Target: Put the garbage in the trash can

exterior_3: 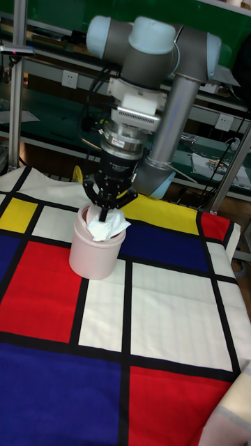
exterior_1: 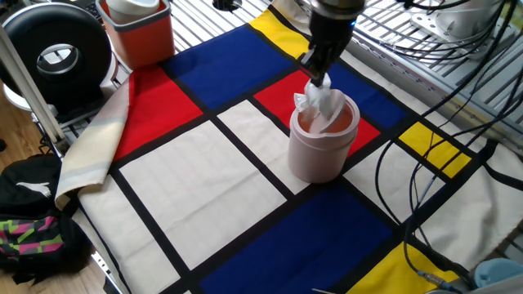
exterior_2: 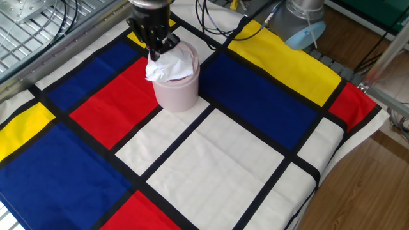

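- Because it is crumpled tissue, the garbage (exterior_1: 323,104) looks very light, soft and springy; I judge it will squash under any pinch and puff back up when let go, so nothing about it is fragile or slippery.
- Right now it sits in the open mouth of the trash can (exterior_1: 323,149), part inside and part bulging over the rim on one side, as the other fixed view shows best (exterior_2: 169,64).
- Its raised top fold, just under the gripper (exterior_3: 106,206), is the easiest place to take hold or to press it deeper.
- From the tall fixed view the jaws are closed, down at the wad; whether a tip touches the paper I cannot tell.
- On the bench lies a checked cloth (exterior_1: 204,188) of red, blue, yellow and white, with nothing on it near the can.
- Farther off, a red-orange bin (exterior_1: 139,28) stands at the far corner, well apart.
- Beyond the cloth's edge, black cables (exterior_1: 441,155) trail near the arm's side, clear of the can.
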You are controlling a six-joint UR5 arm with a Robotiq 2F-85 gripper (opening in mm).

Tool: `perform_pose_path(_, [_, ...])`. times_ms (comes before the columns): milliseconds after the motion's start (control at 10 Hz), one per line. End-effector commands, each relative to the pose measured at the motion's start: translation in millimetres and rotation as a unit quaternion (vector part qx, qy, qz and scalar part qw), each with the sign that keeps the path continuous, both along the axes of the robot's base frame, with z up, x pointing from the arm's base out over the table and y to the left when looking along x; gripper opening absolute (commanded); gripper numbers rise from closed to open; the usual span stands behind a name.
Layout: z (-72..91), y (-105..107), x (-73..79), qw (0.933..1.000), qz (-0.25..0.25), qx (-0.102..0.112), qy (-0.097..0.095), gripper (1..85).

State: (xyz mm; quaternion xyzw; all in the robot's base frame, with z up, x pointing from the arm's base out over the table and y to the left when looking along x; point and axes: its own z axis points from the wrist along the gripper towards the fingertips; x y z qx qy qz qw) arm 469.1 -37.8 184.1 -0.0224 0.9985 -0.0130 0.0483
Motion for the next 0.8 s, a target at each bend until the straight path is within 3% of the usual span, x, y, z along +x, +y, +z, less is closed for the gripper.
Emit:
perform_pose_path(0, [-22.8, 24, 0.7, 0.9994, -0.024, 0.005, -0.023, 1.0])
perform_pose_path(400, [-42.1, 29, 12.0, 0.9991, -0.009, 0.015, -0.038, 1.0])
perform_pose_path(700, [-48.4, 31, 13.2, 0.9991, -0.005, 0.019, -0.039, 1.0])
